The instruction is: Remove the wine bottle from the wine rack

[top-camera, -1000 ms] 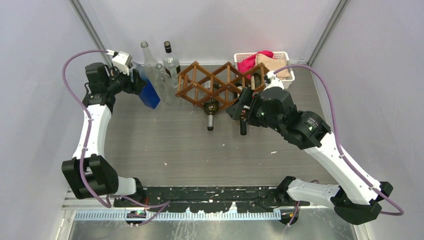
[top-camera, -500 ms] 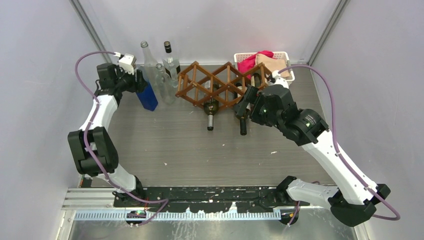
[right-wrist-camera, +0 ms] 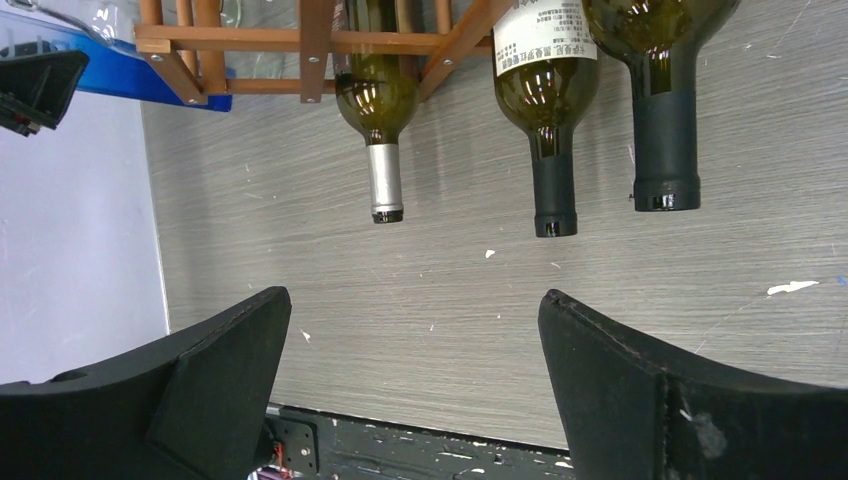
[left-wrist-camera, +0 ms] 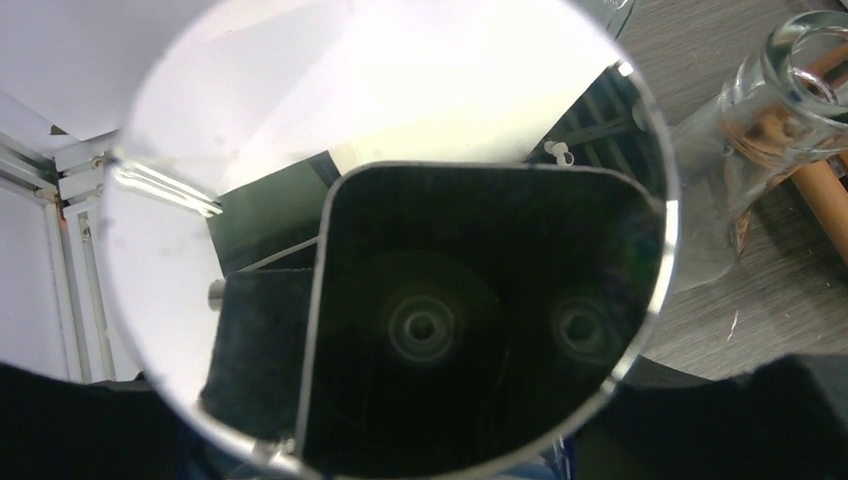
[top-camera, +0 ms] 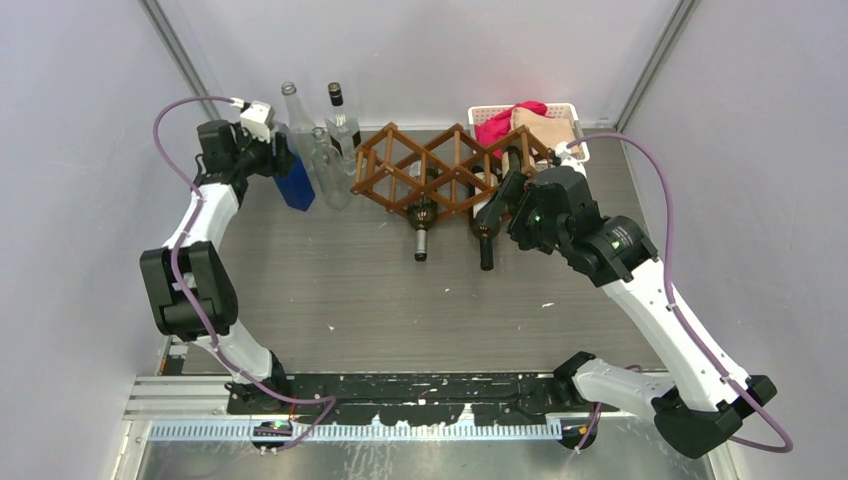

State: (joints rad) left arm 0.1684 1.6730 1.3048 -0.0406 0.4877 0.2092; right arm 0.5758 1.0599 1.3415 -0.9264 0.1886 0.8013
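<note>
While wine bottles (right-wrist-camera: pixel 548 120) lie in the wine rack (top-camera: pixel 440 170), necks over open surface (top-camera: pixel 400 300), the right pincer (right-wrist-camera: pixel 415 300) hangs released and the left pincer (top-camera: pixel 278 160) grasps a blue bottle (top-camera: pixel 295 187).

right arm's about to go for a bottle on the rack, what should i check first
1. Right gripper open: ok, jaws wide apart.
2. Necks reachable: ok, three stick out of the wine rack toward the gripper.
3. Lined up on one neck: cannot tell; the silver-capped bottle faces the gap, the labelled bottle faces the right finger.
4. Gripper around a neck: not ok, all necks are apart from it.
5. Left gripper out of the way: ok, at the far left, closed on the blue container.
6. Rack steady under a pull: cannot tell.
</note>
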